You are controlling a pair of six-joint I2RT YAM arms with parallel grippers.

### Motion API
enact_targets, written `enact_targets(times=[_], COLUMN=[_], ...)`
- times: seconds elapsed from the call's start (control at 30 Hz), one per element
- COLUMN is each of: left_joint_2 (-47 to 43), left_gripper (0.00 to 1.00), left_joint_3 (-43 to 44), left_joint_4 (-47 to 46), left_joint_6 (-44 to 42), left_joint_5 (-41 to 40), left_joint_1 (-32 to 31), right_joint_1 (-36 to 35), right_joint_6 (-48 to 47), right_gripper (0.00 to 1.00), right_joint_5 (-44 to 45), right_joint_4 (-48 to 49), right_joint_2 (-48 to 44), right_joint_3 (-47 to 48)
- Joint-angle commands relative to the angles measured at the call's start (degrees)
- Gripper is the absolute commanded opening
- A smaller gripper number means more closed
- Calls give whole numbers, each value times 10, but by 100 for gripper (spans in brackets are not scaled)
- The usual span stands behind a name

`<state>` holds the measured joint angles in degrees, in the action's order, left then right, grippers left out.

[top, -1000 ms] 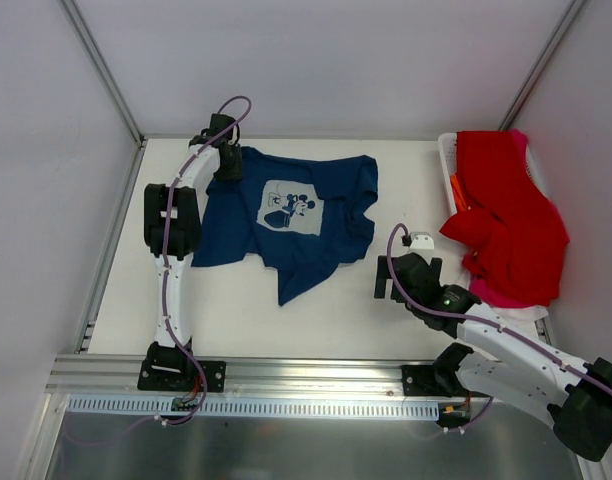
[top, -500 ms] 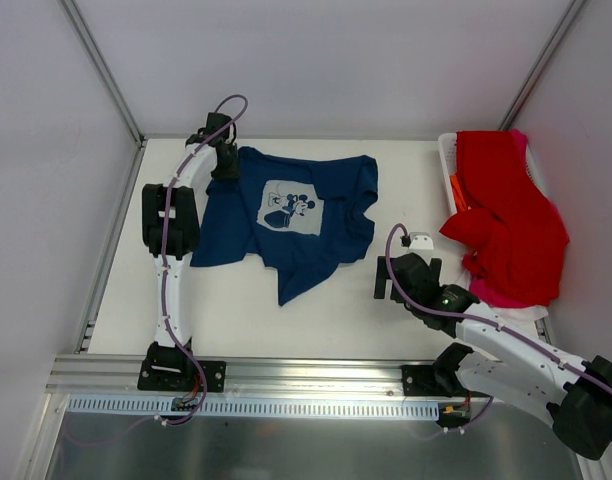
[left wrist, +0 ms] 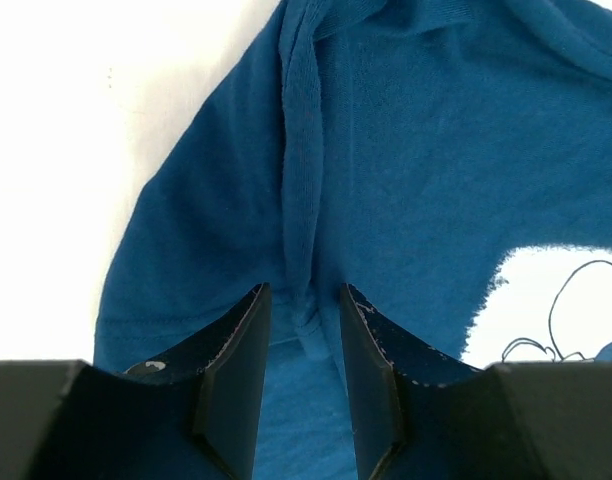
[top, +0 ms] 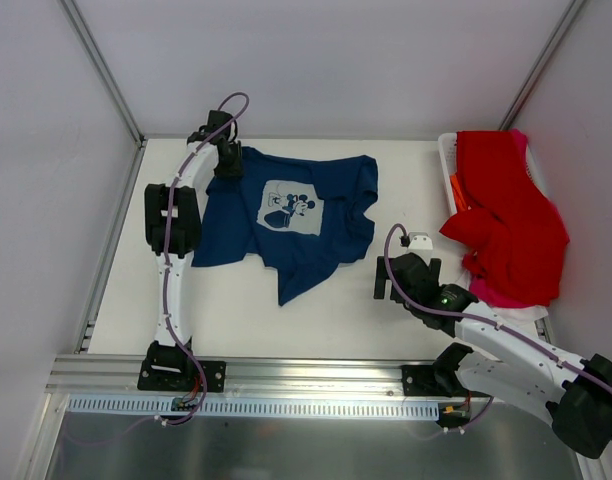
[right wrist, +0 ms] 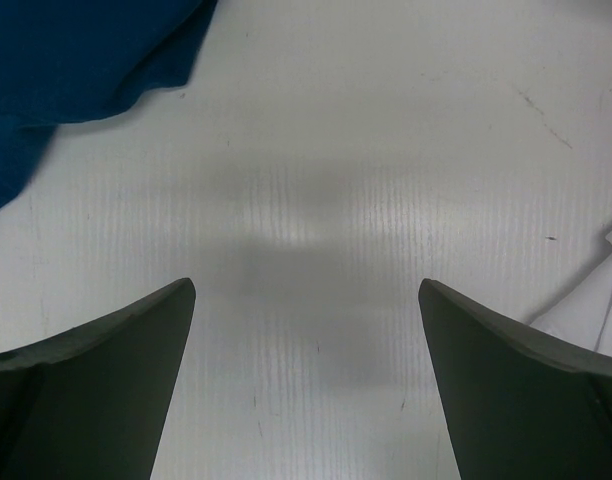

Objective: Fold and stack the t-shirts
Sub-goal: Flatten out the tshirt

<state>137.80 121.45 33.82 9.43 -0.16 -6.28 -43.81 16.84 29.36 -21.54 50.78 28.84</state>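
**Navy t-shirt between part-open fingers at left; right claw spread wide.**
The left gripper (left wrist: 301,300) was part open over a raised, seamed ridge of the navy t-shirt (top: 296,215), which was spread rumpled on the matte white table (top: 236,300). The right gripper (right wrist: 306,290) was held fully parted above bare table.

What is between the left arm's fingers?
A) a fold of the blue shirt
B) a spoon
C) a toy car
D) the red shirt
A: in the left wrist view, a raised fold of the blue shirt runs up between the left fingers.
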Motion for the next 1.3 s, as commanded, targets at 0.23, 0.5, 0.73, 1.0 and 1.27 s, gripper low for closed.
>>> enact_targets(times=[0.23,0.5,0.73,1.0,1.27], left_joint_2=[12,10,10,9,9], left_gripper=[30,28,28,27,26], left_joint_3=[32,28,27,26,23], left_joint_4=[30,29,28,29,29], left_joint_6=[-1,9,16,20,36], left_joint_5=[5,23,29,26,29], left_joint_1=[7,17,23,25,36], right_joint_1=[-2,-3,-3,-3,-3], right_joint_6=[-1,5,6,6,6], right_gripper=[99,100,100,100,100], right_joint_5=[12,12,11,10,10], right_joint_4=[15,19,21,22,25], right_joint_2=[-10,-7,-6,-3,5], right_joint_3=[-7,-18,-19,-19,-18])
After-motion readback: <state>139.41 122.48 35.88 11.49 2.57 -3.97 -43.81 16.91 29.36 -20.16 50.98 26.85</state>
